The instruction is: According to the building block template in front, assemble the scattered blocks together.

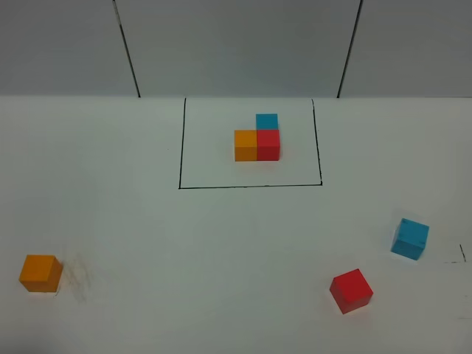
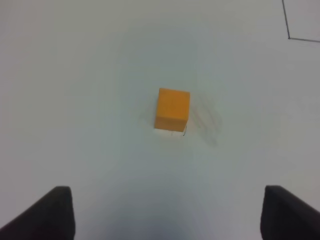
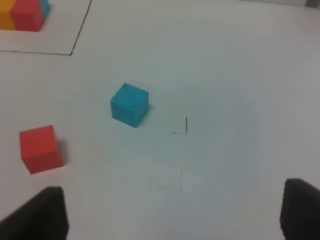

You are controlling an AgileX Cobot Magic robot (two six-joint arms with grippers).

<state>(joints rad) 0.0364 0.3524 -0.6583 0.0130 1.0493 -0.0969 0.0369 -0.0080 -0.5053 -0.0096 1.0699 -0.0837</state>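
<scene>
Orange cube (image 2: 172, 109) ahead of wide left jaws, right jaws wide, only tips showing, template (image 3: 25, 15) cropped

The high camera overlooks the whole bench (image 1: 184, 243). Wrist cameras look down from nearer: left shares the orange cube (image 2: 172, 109), right the blue cube (image 3: 129, 104) and red cube (image 3: 40, 148).

A smooth, matt white surface is shown by the table (image 1: 147, 243), faintly scuffed beside the orange cube (image 1: 40, 273). That cube, the red cube (image 1: 351, 290) and the light blue cube (image 1: 410, 238) are seen as matt and evenly coloured — as is the building block template (image 1: 258, 140).
</scene>
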